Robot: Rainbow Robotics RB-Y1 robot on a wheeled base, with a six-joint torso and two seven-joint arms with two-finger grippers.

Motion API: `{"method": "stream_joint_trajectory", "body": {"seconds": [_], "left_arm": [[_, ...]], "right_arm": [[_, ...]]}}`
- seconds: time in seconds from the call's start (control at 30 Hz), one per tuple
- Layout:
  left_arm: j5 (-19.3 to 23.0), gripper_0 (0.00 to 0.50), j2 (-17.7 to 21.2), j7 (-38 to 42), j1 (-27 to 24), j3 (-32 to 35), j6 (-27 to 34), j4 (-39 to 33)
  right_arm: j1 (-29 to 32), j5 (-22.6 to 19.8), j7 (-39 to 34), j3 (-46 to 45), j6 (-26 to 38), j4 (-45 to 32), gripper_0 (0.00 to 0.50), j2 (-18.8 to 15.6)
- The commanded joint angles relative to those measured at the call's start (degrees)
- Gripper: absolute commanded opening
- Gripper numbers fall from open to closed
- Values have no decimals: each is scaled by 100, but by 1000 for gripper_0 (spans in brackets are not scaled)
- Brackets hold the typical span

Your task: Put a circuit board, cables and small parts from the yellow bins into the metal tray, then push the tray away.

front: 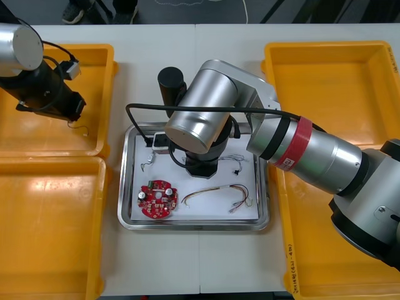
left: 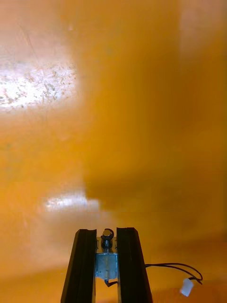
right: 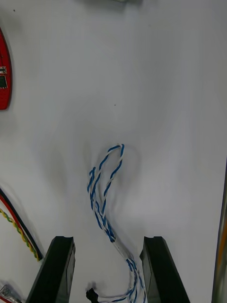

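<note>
the right gripper (right: 109, 239) is being held low over the metal tray (front: 126, 181), above its white floor, with the fingers standing apart and nothing being gripped. the twisted blue and white cable (right: 105, 189) is lying on that white floor, running up between the two fingers and looping back just beyond their tips. the round red circuit board (front: 158, 200) is lying flat in the tray's near left part, and the red and yellow cable (front: 220, 194) is lying just beside it, toward the right. the left gripper (left: 107, 232) is being held over the far yellow bin (front: 100, 59) on the left side, with its fingers closed on a small metal part (left: 106, 266); a thin black wire (left: 175, 267) ending in a white connector (left: 187, 287) is trailing from that part.
</note>
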Motion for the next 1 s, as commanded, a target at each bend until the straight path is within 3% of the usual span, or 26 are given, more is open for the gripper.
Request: {"method": "stream_joint_trajectory", "body": {"seconds": [0.03,0.4,0.67,1.0], "left_arm": [[-79,0,85,-47,62,637,704,-745],[-97,0,217,129,62,1534,2115,-1826],[-26,0,296,305,71,1885,2115,-2336],[211,0,375,1421,62,1718,2115,-2775]], "right_arm": [[-293,51,255,66,-57,-19,458,87],[-284,-107,291,-400,259,-186,470,-71],[-284,-265,220,-1094,909,-661,473,-318],[-117,-1162,1,-1956,1349,-1100,472,-977]]}}
